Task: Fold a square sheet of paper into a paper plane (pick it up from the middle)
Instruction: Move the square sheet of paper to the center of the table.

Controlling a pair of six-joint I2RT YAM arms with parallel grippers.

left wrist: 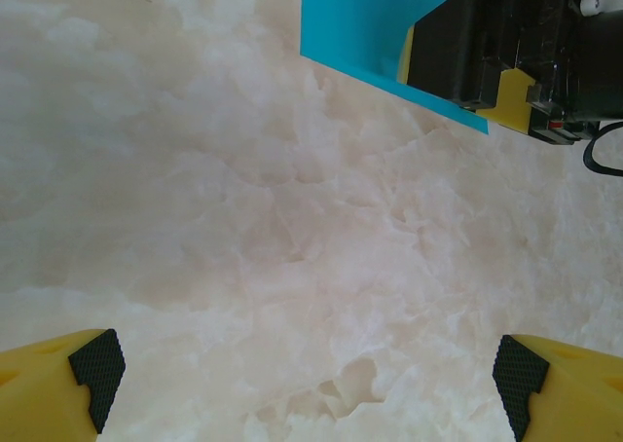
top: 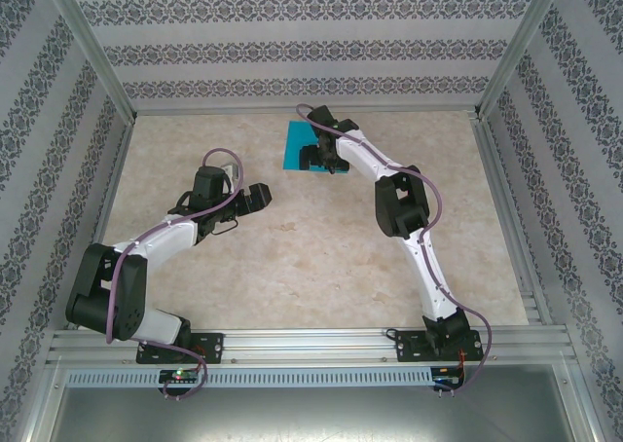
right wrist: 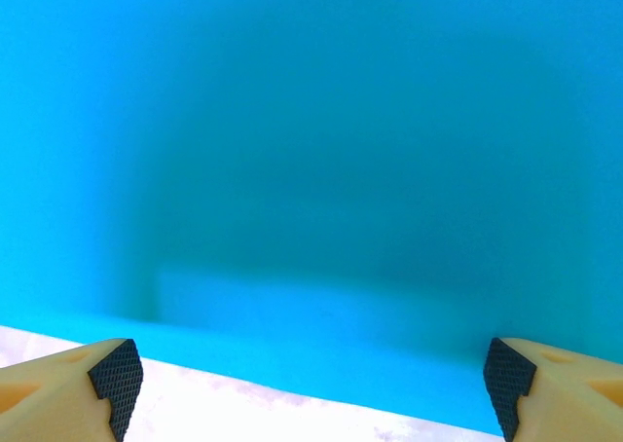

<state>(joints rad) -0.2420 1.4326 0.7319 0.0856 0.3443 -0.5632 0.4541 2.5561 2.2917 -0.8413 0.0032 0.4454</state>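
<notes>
No fold yet: my right gripper (right wrist: pixel 311 379), spread like the left gripper (left wrist: pixel 311 384), hangs over the flat square sheet of paper (top: pixel 300 145) near the worktop's far edge.

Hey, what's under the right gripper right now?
The square sheet of paper, flat on the table; the open right gripper is over one edge. From above, the gripper covers part of the sheet.

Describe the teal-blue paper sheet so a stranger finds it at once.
Start at the pale marbled tabletop, then look to its far middle, beneath the open right gripper. There lies the flat square teal-blue paper sheet, the only blue thing on the stone-look surface.
</notes>
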